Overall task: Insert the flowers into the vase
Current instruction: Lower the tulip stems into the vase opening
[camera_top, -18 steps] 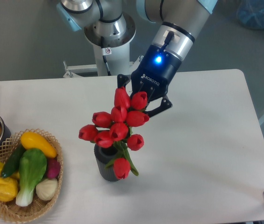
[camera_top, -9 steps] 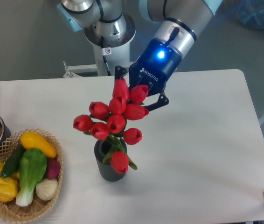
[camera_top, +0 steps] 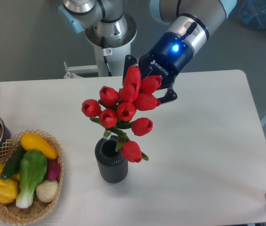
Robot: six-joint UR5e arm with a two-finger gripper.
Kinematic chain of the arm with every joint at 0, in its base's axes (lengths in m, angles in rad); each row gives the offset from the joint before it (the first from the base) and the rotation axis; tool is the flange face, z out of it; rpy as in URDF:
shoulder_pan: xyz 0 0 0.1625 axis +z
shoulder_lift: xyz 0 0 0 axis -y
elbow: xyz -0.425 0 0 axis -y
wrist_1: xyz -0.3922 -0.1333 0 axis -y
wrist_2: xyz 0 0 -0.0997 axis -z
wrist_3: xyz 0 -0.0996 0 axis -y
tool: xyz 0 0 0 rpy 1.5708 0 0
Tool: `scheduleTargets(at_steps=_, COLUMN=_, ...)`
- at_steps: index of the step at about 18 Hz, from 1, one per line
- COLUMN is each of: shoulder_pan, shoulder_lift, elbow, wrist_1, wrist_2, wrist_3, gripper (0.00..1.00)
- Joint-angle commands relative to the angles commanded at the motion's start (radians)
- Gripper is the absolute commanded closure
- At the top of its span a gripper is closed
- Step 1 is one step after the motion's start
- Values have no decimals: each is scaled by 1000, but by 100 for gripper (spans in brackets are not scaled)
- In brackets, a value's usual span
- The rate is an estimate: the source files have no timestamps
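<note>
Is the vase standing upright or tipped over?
Upright: the vase stands on the table, its round mouth facing up beneath the flowers.

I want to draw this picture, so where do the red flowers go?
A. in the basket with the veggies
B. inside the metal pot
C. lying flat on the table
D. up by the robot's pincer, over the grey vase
D: the flowers are bunched in front of the pincer, above the mouth of the vase, not in the basket.

Even, bright diffuse lighting, soft faint shadow beside the dark grey ribbed cylindrical vase (camera_top: 111,162), blue indicator light glowing on the dark navy blue two-finger gripper (camera_top: 149,87), sharp focus throughout.
</note>
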Motion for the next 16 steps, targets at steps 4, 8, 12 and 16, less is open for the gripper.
scheduleTargets(at_steps=4, shoulder_pan=0, shoulder_lift=-11, elbow=0, wrist_1=5, wrist_2=0, wrist_3=5, gripper=95)
scheduleTargets(at_steps=8, shoulder_pan=0, shoulder_lift=-32, elbow=2, wrist_1=6, wrist_2=-2, wrist_3=37, gripper=95)
scheduleTargets(at_steps=12, shoulder_pan=-2, shoulder_lift=-46, elbow=2, wrist_1=11, wrist_2=-2, wrist_3=57, gripper=95)
scheduleTargets(at_steps=16, shoulder_pan=-3, shoulder_lift=-48, elbow=2, wrist_1=11, wrist_2=-2, wrist_3=58, gripper=95)
